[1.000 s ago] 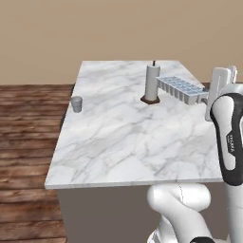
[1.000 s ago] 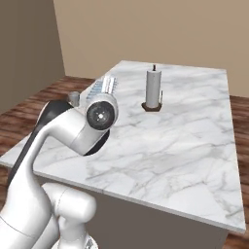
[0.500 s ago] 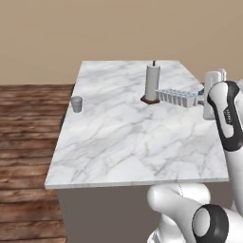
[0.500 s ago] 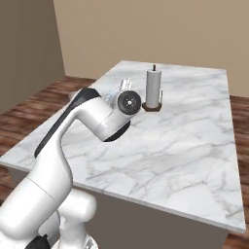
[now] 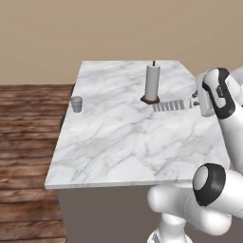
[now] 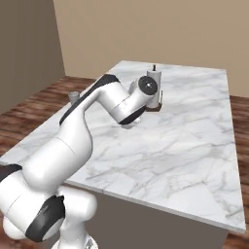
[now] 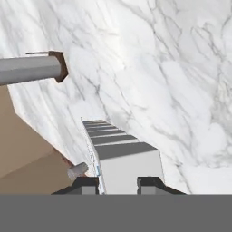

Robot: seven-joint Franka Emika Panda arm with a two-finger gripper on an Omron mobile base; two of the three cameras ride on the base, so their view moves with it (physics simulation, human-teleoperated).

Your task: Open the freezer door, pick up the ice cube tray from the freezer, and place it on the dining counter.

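My gripper (image 5: 194, 102) is shut on one end of the ice cube tray (image 5: 171, 105), a pale blue-grey tray with rows of little cups. The tray hangs tilted, low over the dining counter (image 5: 118, 142), just right of the tall grey roll's brown base. In the hand view the tray (image 7: 120, 156) runs away from my gripper (image 7: 118, 185), and both dark fingertips (image 7: 152, 183) press its near end above the marble top (image 7: 172, 68). In the right base view my arm covers the tray. The freezer door is out of view.
A tall grey roll (image 5: 152, 81) stands on a brown base near the counter's middle, also seen as the roll (image 6: 155, 87) and lying sideways as the roll (image 7: 31, 68). A small grey cup (image 5: 76, 103) sits near the left edge. Wood floor (image 5: 28, 118) surrounds the island.
The arm has swung down and forward with the tray, bringing it from higher at the right to low over the marble beside the roll's base. The grip has stayed shut.
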